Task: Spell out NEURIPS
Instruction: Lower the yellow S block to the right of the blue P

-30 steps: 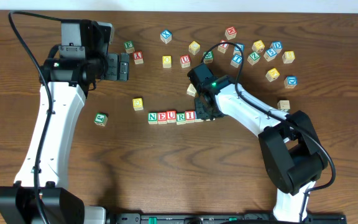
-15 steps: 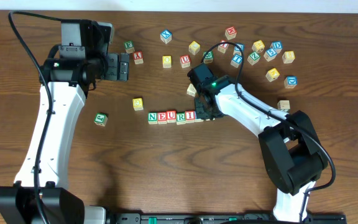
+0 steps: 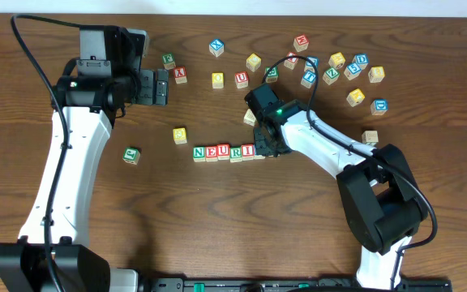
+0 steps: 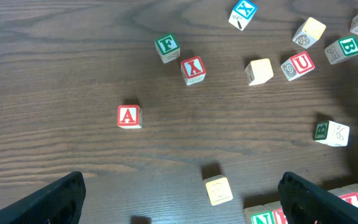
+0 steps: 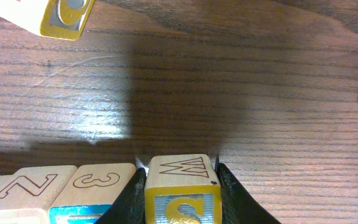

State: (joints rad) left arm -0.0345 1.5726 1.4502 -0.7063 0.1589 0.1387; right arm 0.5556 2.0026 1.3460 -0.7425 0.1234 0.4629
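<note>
A row of wooden cubes (image 3: 223, 151) reads N, E, U, R, I across the table's middle. At the row's right end my right gripper (image 3: 267, 146) is shut on a yellow-faced S cube (image 5: 182, 186), which stands on the table. That cube sits beside a cube with a blue face (image 5: 98, 186) whose letter is cut off. My left gripper (image 3: 160, 87) hovers open at the back left, holding nothing. Its wrist view shows the green N (image 4: 263, 216) at the bottom edge and a loose yellow cube (image 4: 218, 190) between the fingers' lines.
Loose cubes lie scattered at the back right (image 3: 336, 69). A red A (image 4: 129, 116) lies under the left arm, and a red X (image 4: 193, 70), green F (image 4: 166, 46) and red U (image 4: 298, 65) lie to the right of its gripper. A green cube (image 3: 131, 155) sits left of the row.
</note>
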